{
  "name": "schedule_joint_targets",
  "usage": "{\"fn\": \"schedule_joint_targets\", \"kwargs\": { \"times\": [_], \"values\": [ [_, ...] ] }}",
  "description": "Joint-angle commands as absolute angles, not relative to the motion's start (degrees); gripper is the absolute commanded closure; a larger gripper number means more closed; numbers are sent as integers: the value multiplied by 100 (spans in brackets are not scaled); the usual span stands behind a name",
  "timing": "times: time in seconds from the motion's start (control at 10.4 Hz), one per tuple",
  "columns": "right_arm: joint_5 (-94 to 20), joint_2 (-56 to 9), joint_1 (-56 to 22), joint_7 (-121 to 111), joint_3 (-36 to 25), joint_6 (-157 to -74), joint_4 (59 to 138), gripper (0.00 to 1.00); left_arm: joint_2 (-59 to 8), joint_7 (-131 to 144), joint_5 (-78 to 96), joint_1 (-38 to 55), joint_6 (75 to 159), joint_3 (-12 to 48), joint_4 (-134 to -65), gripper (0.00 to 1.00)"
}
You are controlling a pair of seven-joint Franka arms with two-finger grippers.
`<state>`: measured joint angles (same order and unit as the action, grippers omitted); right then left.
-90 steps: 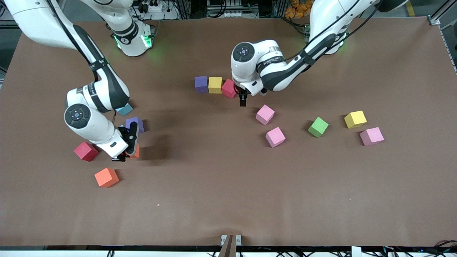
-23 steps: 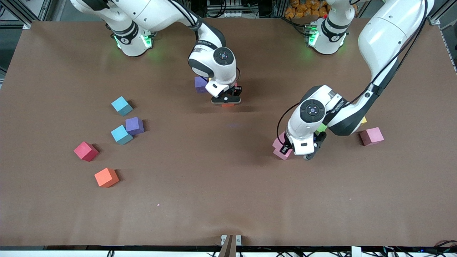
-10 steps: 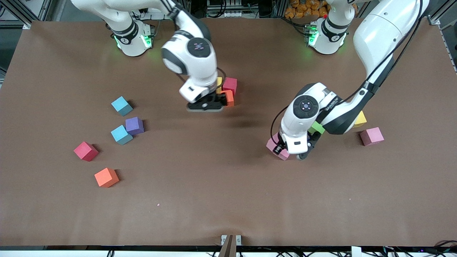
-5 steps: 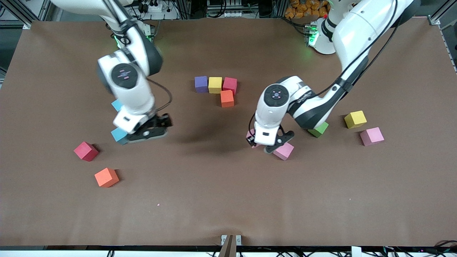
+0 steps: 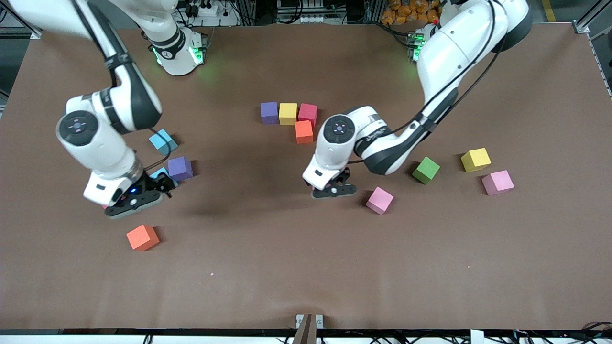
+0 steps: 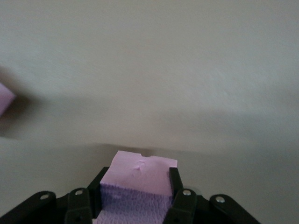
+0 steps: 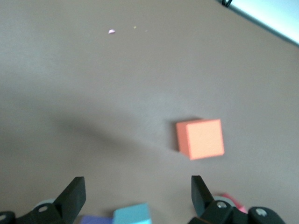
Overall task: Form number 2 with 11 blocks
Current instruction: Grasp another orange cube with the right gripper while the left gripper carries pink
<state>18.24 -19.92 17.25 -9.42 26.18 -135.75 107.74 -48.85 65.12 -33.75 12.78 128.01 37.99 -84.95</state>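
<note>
The left gripper (image 6: pixel 138 198) has its fingers (image 6: pixel 183 205) clamped on a pink block (image 6: pixel 138 179), carrying it above the bare table (image 5: pixel 306 267) near the middle. In the front view this gripper (image 5: pixel 330 190) hangs nearer the camera than the started number 2 (image 5: pixel 291 118): a row of purple cube (image 5: pixel 269 112), yellow cube (image 5: pixel 288 113) and red cube (image 5: pixel 308 113), with an orange cube (image 5: pixel 304 132) touching the red one on the camera side.

The right gripper (image 7: pixel 135 198) has its fingers (image 7: pixel 74 196) spread wide and empty, over a light blue block (image 7: pixel 132 214) beside a purple block (image 5: pixel 180 168). A loose orange block (image 5: pixel 142 237) lies nearer the camera, another light blue block (image 5: pixel 162 141) farther.

Toward the left arm's end lie a second pink block (image 5: pixel 379 200), a green block (image 5: pixel 426 170), a yellow block (image 5: pixel 475 159) and a third pink block (image 5: pixel 497 182).
</note>
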Motion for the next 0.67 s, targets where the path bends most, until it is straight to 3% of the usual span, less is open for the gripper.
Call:
{"fn": "schedule_joint_targets", "kwargs": {
  "times": [0.0, 0.58],
  "values": [
    [1872, -2669, 1898, -2034, 2698, -13799, 10146, 0, -4974, 6276, -3471, 1687, 12779, 3621, -8323, 56],
    [1890, -3769, 2075, -4034, 2348, -13852, 9335, 0, -5062, 6390, -3384, 2205, 12753, 3542, -8578, 57]
  ]
}}
